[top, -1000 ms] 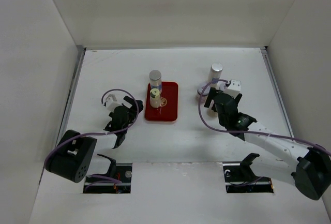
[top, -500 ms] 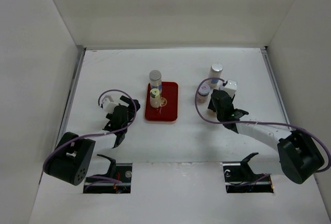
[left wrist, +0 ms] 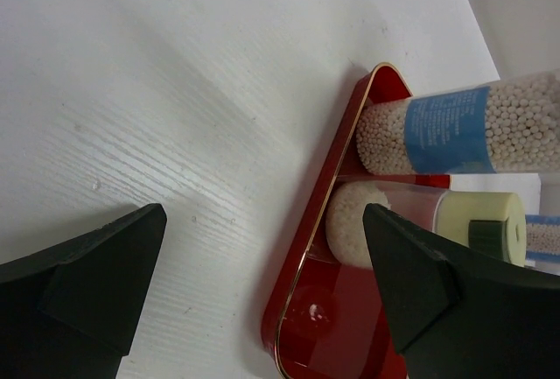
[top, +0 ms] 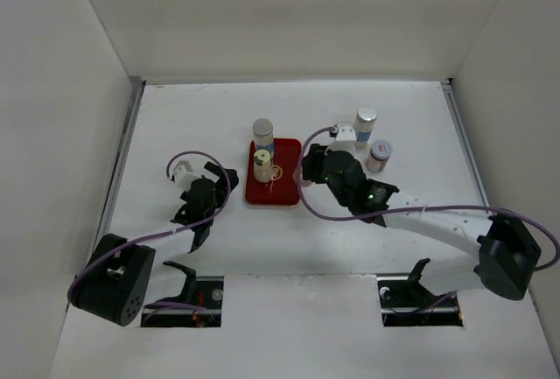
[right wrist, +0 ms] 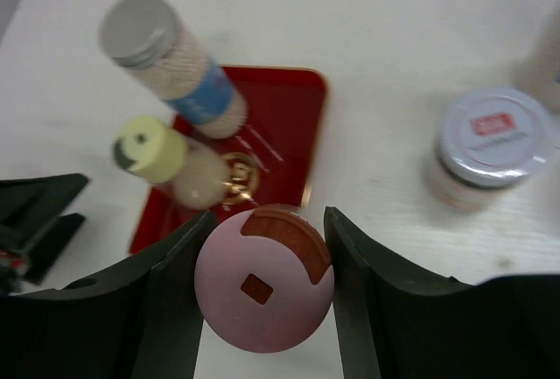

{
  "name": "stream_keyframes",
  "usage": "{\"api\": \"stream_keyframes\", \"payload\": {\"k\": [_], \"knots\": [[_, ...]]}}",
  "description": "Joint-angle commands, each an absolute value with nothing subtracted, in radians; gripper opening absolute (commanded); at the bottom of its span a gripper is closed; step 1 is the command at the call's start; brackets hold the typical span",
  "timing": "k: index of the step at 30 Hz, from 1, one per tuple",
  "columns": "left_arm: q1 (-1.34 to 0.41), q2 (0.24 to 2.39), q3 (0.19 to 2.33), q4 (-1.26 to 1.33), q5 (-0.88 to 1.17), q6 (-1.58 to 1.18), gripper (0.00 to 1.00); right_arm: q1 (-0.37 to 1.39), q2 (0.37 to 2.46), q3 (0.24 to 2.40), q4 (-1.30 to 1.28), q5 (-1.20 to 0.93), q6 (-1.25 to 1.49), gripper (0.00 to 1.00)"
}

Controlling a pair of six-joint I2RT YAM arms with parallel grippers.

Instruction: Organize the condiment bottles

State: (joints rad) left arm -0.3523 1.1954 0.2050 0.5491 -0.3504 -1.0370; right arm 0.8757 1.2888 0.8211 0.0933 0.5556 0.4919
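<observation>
Broadly, the white table (top: pixel 192 116) shows a faint wood grain. Near its middle lies the red tray (top: pixel 286 188) — glossy, flat, a rounded rectangle with a thin gold rim. The left gripper (left wrist: pixel 262 221) hovers just left of the tray, its black wedge-shaped fingers spread wide around nothing. The right gripper (right wrist: pixel 267 221) is clamped on the pink-capped jar (right wrist: pixel 262 300), just beside the tray's right edge. On the tray stand two cylinders of beige beads: the tall silver-capped jar (top: pixel 262 131) with a blue label at the back, and the shorter yellow-green-capped jar (top: pixel 262 165) in front of it. Further right on the table stand a second silver-capped jar (top: pixel 366 122) and a squat lilac-capped jar (top: pixel 379 153) — near each other, not touching.
</observation>
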Motion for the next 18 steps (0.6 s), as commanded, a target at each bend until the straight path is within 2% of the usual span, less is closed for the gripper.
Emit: {"api": "stream_keyframes", "payload": {"k": [1,9,18], "knots": [[-0.344,1.187,0.215,0.577,-0.327,-1.034,1.0,0.929,1.409,0.917,0.221,0.502,0.497,0.46],[-0.344,1.195,0.207,0.581,-0.334,-1.031,1.0,1.007,1.675,1.117,0.259,0.463,0.495,0.46],[-0.349,1.227,0.213,0.601,-0.328,-1.031,1.0,1.062,1.824,1.189,0.25,0.523,0.503,0.49]]}}
